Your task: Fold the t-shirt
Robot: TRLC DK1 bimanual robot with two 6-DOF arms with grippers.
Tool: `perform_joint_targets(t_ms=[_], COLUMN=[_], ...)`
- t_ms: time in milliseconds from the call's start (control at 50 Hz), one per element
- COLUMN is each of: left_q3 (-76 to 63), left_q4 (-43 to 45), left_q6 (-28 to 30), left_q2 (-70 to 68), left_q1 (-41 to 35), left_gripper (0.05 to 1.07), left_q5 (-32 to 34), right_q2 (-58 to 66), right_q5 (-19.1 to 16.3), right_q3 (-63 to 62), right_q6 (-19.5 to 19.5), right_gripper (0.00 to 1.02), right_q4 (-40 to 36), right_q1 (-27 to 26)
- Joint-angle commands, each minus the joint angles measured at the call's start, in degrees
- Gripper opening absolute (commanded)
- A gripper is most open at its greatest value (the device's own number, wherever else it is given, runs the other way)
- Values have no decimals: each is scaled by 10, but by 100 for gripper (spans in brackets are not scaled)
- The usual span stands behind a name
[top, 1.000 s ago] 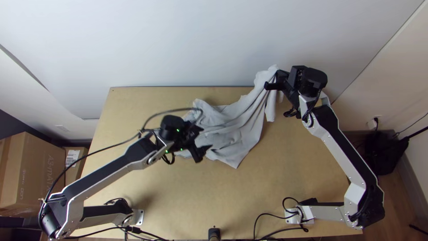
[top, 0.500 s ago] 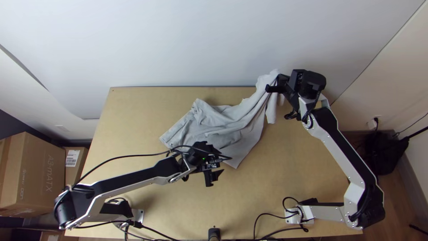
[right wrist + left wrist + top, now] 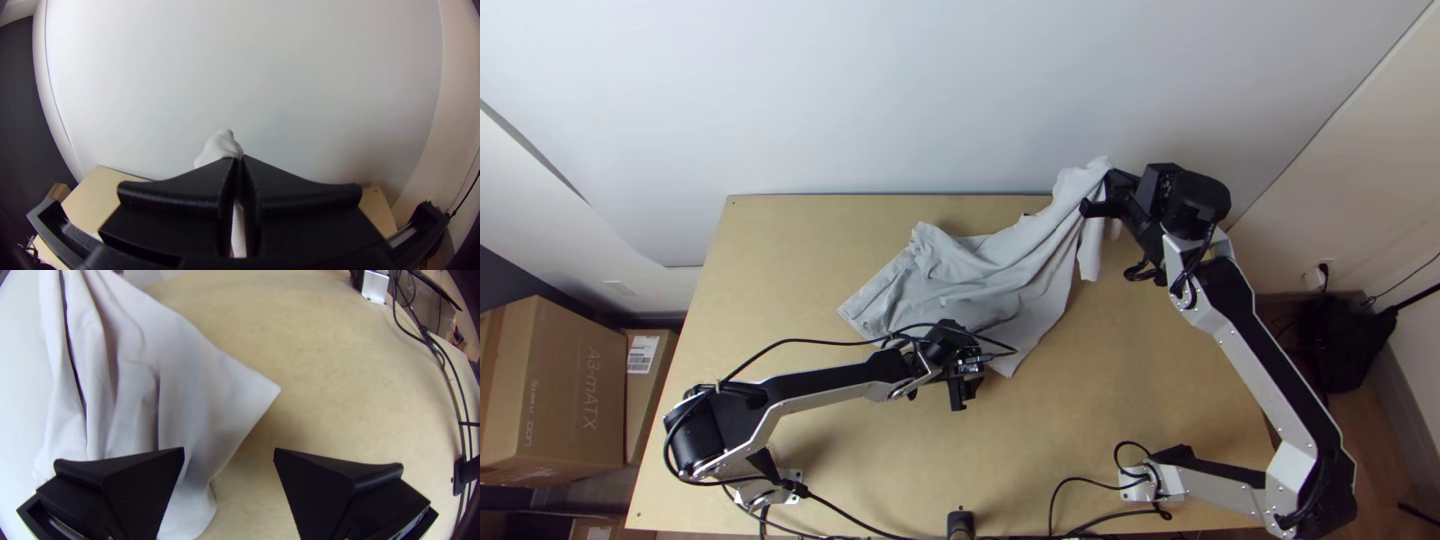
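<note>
A pale grey t-shirt (image 3: 980, 275) lies bunched and wrinkled on the table, its upper right part lifted off the surface by my right gripper (image 3: 1098, 192). In the right wrist view, my right gripper (image 3: 240, 165) is shut on a bit of the cloth (image 3: 218, 147), which pokes out beyond the fingers. My left gripper (image 3: 970, 395) is at the shirt's near edge. In the left wrist view, my left gripper (image 3: 229, 455) stands open, one finger over the cloth (image 3: 180, 385) and the other over bare wood, with a pointed shirt corner beyond them.
The wooden table (image 3: 1100, 400) has bare surface in front of the shirt and to its right. A white wall (image 3: 900, 90) rises behind the far edge. Black cables (image 3: 1070, 515) lie at the near edge; cardboard boxes (image 3: 570, 390) stand at the left.
My left gripper has come from over the shirt's left part toward the near edge and rightward, uncovering that part. The right gripper has shifted slightly toward the near side, still with the cloth.
</note>
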Motion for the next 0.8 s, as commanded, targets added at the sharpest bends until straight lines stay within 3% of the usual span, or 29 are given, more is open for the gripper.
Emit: perform_joint_targets(t_ms=[0,100,180,220,480,780], left_q3=[20,20,28,32,67,69], left_q4=[17,58,60,60,-46,-252], left_q6=[8,-7,-16,-27,-95,-99], left_q2=[25,32,36,32,-98,-341], left_q1=[12,24,33,38,79,145], left_gripper=[81,41,22,8,8,8], left_q5=[-6,-6,-6,-6,4,105], right_q2=[-27,-36,-46,-51,-70,-85], right_q5=[-2,-2,-2,-2,-2,-1], right_q3=[-8,-11,-18,-23,-31,-29], right_q6=[9,10,12,12,16,26], right_gripper=[2,2,2,2,2,2], right_q4=[9,7,7,7,-3,-44], right_q1=[5,6,7,7,-4,-31])
